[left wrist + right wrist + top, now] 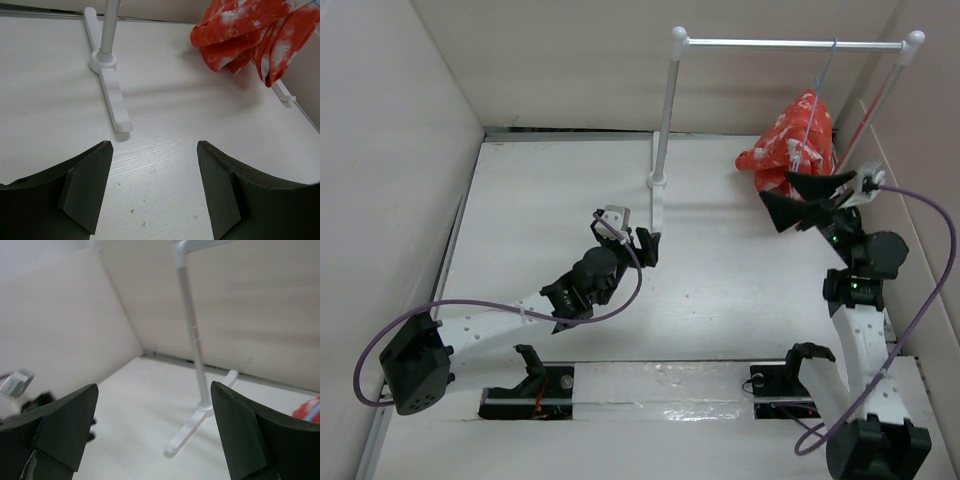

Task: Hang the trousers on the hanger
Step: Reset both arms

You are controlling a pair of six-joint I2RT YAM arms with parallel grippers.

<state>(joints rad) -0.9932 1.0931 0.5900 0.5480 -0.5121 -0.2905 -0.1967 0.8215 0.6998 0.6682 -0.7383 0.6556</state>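
My left pincer (642, 245) and right pincer (805, 200) gape wide, empty. The trousers (788, 145) drape bunched over the hanger (823, 75) at the desk's (720, 280) far right corner. Hanging looks done; next I'd retreat without snagging.

Lighting was bright and even, pretty soft from overhead, so shadows were faint. Only real glare was on the shiny strip (660, 395) along the table (720, 270)'s near edge. Right wrist view looked smeary and soft; left wrist view was crisp.
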